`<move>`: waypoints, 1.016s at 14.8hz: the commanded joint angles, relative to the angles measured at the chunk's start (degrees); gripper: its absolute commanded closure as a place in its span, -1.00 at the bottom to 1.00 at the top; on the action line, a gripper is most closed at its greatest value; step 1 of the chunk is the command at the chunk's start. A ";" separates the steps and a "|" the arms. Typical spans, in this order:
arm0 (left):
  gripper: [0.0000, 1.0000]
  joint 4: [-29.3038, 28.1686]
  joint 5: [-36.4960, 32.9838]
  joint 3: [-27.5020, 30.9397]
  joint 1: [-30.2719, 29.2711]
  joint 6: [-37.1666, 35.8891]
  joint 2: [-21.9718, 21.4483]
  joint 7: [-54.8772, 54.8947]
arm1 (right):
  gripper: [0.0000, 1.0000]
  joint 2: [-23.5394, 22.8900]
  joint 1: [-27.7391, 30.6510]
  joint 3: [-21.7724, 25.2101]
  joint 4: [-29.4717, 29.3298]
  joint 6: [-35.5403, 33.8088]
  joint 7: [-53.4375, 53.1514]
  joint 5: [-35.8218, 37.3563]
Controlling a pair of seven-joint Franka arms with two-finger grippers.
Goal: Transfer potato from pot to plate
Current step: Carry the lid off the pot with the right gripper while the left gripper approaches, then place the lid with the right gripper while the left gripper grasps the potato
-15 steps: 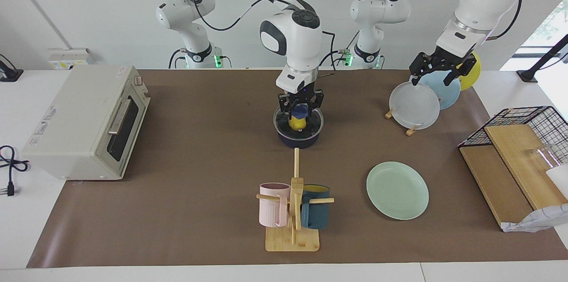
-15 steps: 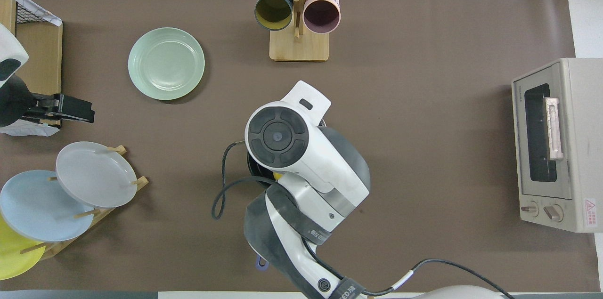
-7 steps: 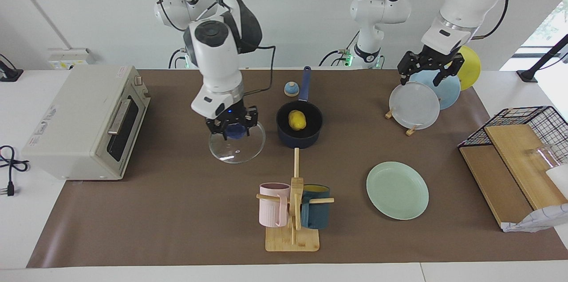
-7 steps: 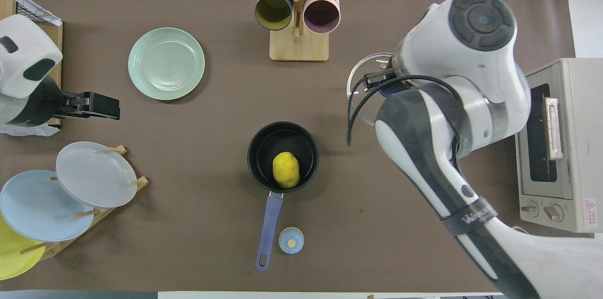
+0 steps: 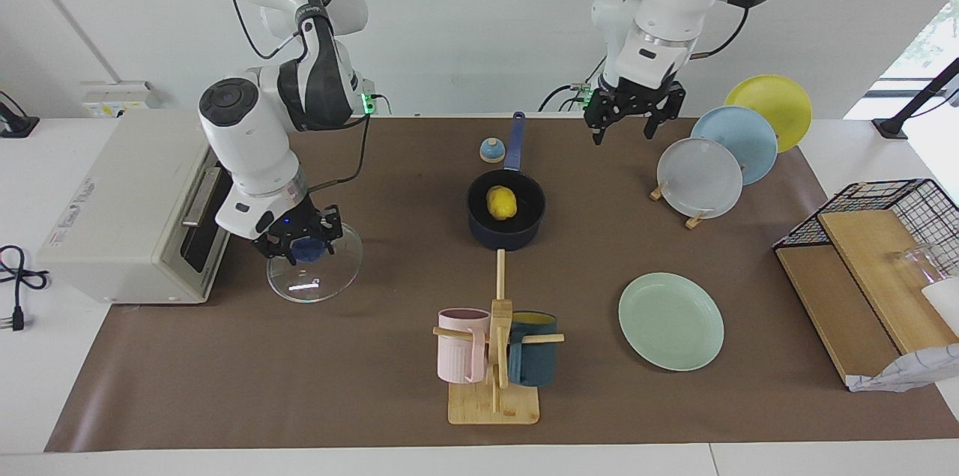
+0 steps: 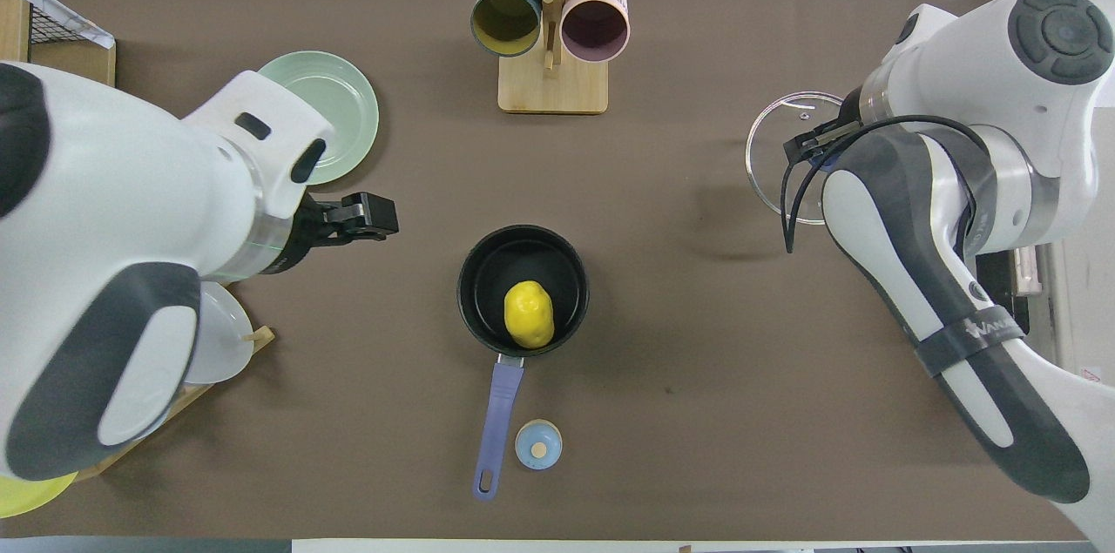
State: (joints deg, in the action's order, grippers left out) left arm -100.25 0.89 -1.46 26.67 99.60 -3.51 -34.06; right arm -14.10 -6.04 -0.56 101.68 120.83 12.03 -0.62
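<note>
The yellow potato [image 5: 502, 202] lies in the dark navy pot [image 5: 506, 230] at mid-table, uncovered, with the pot's blue handle pointing toward the robots. It also shows in the overhead view [image 6: 529, 313], in the pot [image 6: 477, 274]. The mint-green plate [image 5: 670, 320] lies flat, farther from the robots, toward the left arm's end; in the overhead view the plate [image 6: 348, 100] is partly covered by the left arm. My left gripper [image 5: 623, 133] is open and empty, up in the air between the pot and the plate rack. My right gripper [image 5: 300, 249] is shut on the blue knob of the glass lid [image 5: 322, 281], low in front of the oven.
A toaster oven [image 5: 127, 199] stands at the right arm's end. A mug rack [image 5: 494, 356] stands farther out than the pot. A rack of upright plates [image 5: 700, 176] and a wire basket [image 5: 891, 214] are at the left arm's end. A small blue round piece [image 5: 491, 151] lies beside the pot handle.
My right gripper lifted the glass lid off the pot and carried it to in front of the oven. My left gripper moved from the plate rack toward the pot.
</note>
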 commanded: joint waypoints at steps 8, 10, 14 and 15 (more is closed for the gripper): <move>-1.00 -6.53 1.92 0.93 10.50 19.74 13.35 -18.92 | 0.42 -0.31 6.65 -0.93 6.24 6.17 9.40 -5.08; -1.00 -8.81 1.92 0.93 12.16 23.95 14.05 -21.91 | 0.42 -1.36 8.32 -0.93 6.51 6.26 11.42 -6.67; -1.00 -11.89 1.92 0.93 13.49 26.69 15.29 -23.77 | 0.41 -1.28 7.88 -0.93 7.47 7.48 12.13 -6.76; -1.00 -12.77 1.92 0.93 14.10 27.22 15.29 -23.51 | 0.41 -1.28 7.97 -0.85 7.82 7.83 12.31 -6.76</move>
State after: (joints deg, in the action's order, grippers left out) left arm -110.20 1.94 -1.50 39.19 124.41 12.35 -57.09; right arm -16.41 1.52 -0.97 107.97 126.81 22.57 -5.73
